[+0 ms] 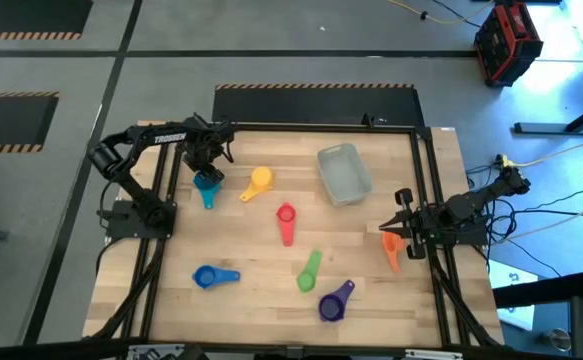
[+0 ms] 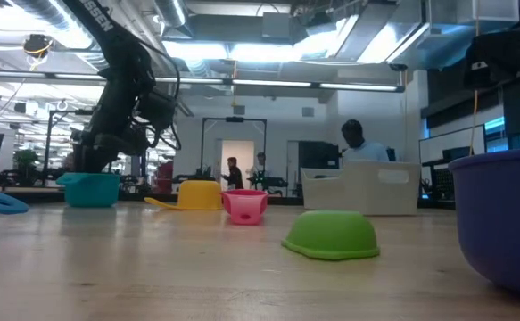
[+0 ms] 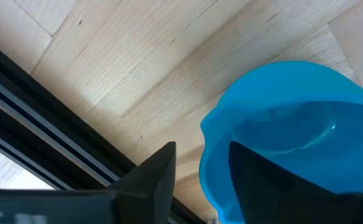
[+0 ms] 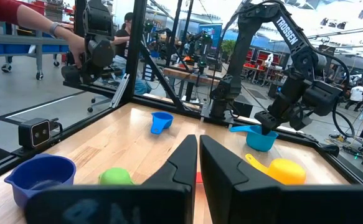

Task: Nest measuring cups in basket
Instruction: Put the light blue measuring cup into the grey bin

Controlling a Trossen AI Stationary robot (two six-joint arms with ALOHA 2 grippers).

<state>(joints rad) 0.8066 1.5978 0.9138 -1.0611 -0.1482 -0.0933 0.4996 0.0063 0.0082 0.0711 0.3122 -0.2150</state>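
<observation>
The teal cup [image 1: 207, 186] sits upright on the table at the far left. My left gripper [image 3: 203, 152] is open, pointing down, with one finger inside the bowl and one outside its wall [image 3: 207, 163]; wood shows between the outer finger and the wall. My right gripper [image 4: 198, 146] is shut, raised at the table's right edge, over the orange cup [image 1: 391, 252]. The basket [image 1: 343, 173] stands at the back, just right of centre. The yellow [image 1: 259, 181], red [image 1: 286, 221], green [image 1: 309, 272], blue [image 1: 211, 277] and purple [image 1: 333, 301] cups lie spread over the table. My right gripper stands right over the orange cup's bowl end [image 1: 387, 240]. It does not touch the cup.
A dark frame rail [image 3: 56, 143] runs close beside the teal cup along the table's edge. Bare wood [image 1: 251, 240] lies between the cups in the middle of the table. People [image 2: 358, 143] are in the room beyond the table.
</observation>
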